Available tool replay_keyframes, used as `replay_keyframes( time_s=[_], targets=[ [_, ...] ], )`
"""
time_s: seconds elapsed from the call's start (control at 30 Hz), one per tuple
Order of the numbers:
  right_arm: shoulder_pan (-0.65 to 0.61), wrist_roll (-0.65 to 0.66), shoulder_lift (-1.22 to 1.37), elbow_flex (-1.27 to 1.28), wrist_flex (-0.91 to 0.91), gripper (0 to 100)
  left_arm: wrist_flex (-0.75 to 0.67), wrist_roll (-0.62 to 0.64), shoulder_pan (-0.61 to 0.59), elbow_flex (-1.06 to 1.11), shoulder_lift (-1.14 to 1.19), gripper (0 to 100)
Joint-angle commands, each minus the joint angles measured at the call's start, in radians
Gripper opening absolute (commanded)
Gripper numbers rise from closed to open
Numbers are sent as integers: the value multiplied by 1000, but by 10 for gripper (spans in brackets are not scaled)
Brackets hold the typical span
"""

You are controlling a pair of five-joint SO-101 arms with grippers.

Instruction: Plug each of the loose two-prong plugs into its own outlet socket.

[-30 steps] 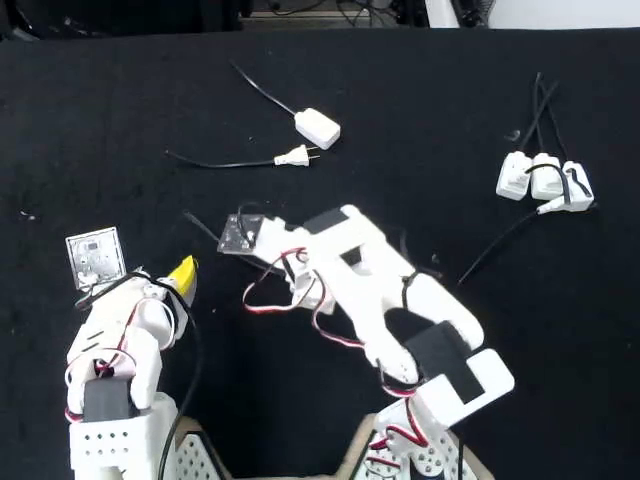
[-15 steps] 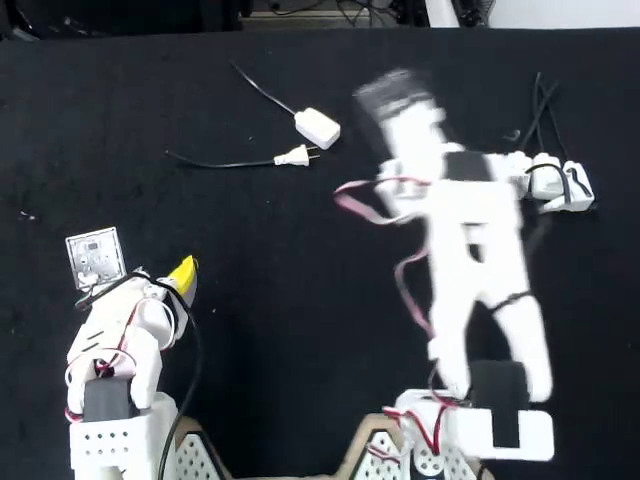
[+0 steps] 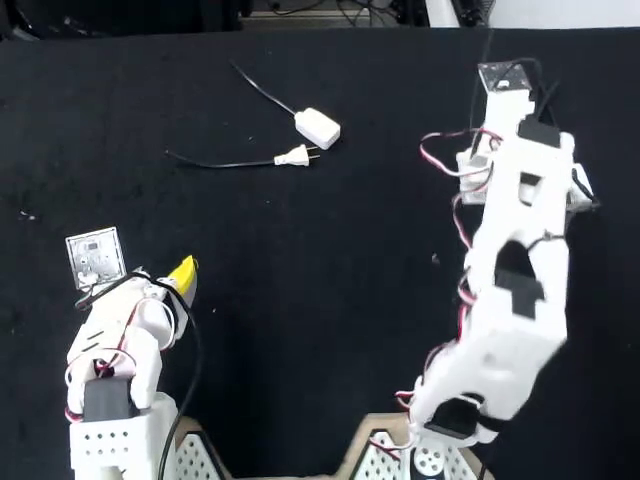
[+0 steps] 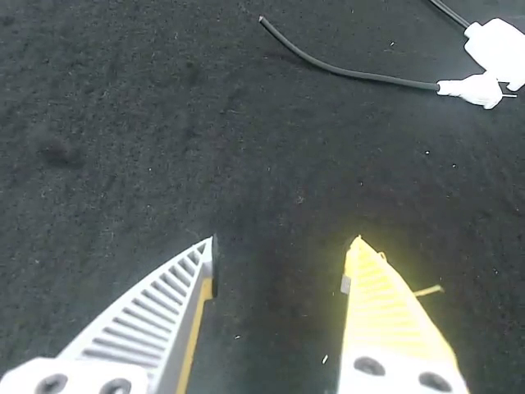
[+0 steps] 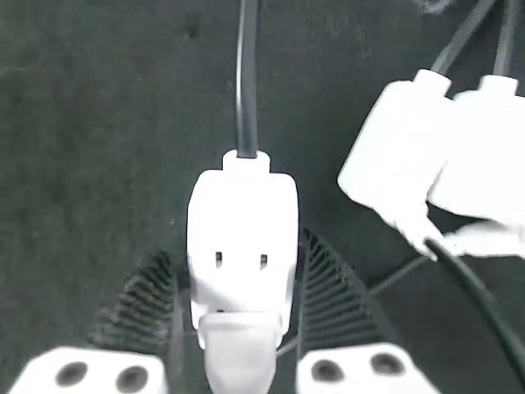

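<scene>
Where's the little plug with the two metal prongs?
In the high view the loose plug lies on the far half of the black table, a bit toward the left arm's side, just beside the white outlet socket.

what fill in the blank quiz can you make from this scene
1. The right end effector is shut on a white ____ with two slots.
2. The left end effector stands ____, holding nothing.
3. The loose plug trails a ____ cord.
Missing words: socket; open; black.
</scene>
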Motion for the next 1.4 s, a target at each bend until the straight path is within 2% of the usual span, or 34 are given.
replay_keyframes(
  time_s=[0.0,0.17,0.3,0.5,0.7,0.8,0.9,1.03,1.17,1.3,1.37],
  targets=[
    [8,-9,119,-268,97,37,-21,9,-5,-18,-11,256],
    [-9,0,263,-555,276,232,-21,9,-5,-18,-11,256],
    [-31,2,312,-774,364,236,-21,9,-5,-16,-11,256],
    [-127,21,317,-1089,577,236,-21,9,-5,-22,-11,256],
    [-109,12,237,-1101,574,189,-117,-29,-5,-130,-2,256],
    [-98,14,117,-993,574,195,-169,-57,-5,-186,58,256],
    [-100,14,-73,-806,574,195,-232,-64,-8,-298,219,256],
    [-140,21,-395,-506,569,195,-293,-58,-4,-570,582,256],
    [-206,20,-696,-196,546,194,-293,26,24,-903,1008,259],
    [-276,11,-955,163,450,193,-282,43,82,-1188,1350,260],
    [-307,-25,-1072,363,370,194,-272,2,110,-1297,1475,260]
  ],
)
